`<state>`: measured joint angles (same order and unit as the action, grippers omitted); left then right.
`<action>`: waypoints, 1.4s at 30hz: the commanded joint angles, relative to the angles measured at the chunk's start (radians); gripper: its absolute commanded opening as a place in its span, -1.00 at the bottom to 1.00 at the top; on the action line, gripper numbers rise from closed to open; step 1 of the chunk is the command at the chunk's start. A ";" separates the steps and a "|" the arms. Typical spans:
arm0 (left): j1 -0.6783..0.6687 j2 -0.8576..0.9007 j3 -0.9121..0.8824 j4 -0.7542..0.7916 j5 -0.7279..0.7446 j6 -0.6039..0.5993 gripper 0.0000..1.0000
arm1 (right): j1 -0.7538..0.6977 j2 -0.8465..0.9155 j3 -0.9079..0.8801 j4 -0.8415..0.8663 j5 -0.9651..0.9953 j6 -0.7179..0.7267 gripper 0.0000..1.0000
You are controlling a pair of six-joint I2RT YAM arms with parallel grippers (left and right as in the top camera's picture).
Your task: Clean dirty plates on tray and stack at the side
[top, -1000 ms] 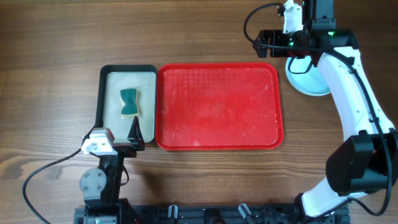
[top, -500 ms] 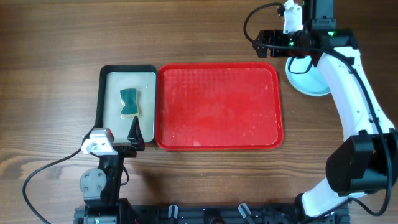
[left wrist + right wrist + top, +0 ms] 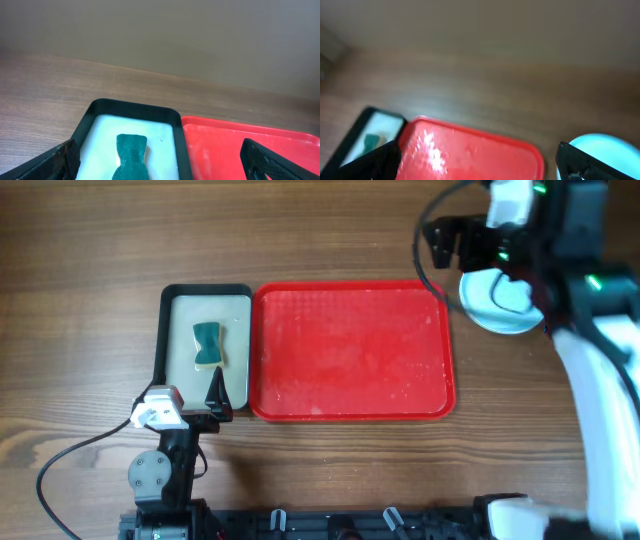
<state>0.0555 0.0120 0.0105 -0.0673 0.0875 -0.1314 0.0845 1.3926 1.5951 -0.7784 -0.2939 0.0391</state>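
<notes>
The red tray [image 3: 350, 350] lies bare; the plates [image 3: 500, 320] sit stacked on the worktop [image 3: 100, 240] just right of it. Your right claw [image 3: 477, 157] hangs near them, spread wide and empty, like your left claw [image 3: 160, 160]. Lift straight up to avoid nudging the stack

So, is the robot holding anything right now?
No, nothing. The left gripper is open with nothing between its fingers, and the right gripper is open and empty too.

We are looking at a brown wood-grain worktop [image 3: 100, 240], with a plain grey-beige wall [image 3: 200, 35] rising behind its far edge.
</notes>
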 commanded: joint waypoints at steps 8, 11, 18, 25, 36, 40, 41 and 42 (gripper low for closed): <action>0.008 -0.006 -0.005 -0.005 -0.010 0.020 1.00 | 0.003 -0.506 -0.220 0.236 0.194 -0.093 0.99; 0.008 -0.006 -0.005 -0.005 -0.010 0.019 1.00 | 0.002 -0.690 -0.498 0.494 0.194 -0.118 0.99; 0.008 -0.006 -0.005 -0.005 -0.010 0.019 1.00 | 0.002 -1.144 -1.155 0.890 0.182 -0.115 0.99; 0.008 -0.006 -0.005 -0.005 -0.010 0.019 1.00 | 0.000 -1.360 -1.428 0.959 0.152 -0.114 0.99; 0.007 -0.006 -0.005 -0.005 -0.010 0.019 1.00 | -0.091 -1.389 -1.591 0.993 0.072 -0.116 0.99; 0.008 -0.006 -0.005 -0.005 -0.010 0.019 1.00 | -0.091 -1.389 -1.591 0.810 0.114 -0.114 1.00; 0.008 -0.006 -0.005 -0.005 -0.010 0.019 1.00 | -0.091 -1.389 -1.591 0.792 0.118 -0.107 0.99; 0.008 -0.006 -0.005 -0.005 -0.010 0.019 1.00 | -0.091 -1.389 -1.591 0.792 0.118 -0.107 0.99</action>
<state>0.0555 0.0120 0.0105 -0.0677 0.0864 -0.1314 -0.0013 0.0147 0.0067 0.0204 -0.1978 -0.0696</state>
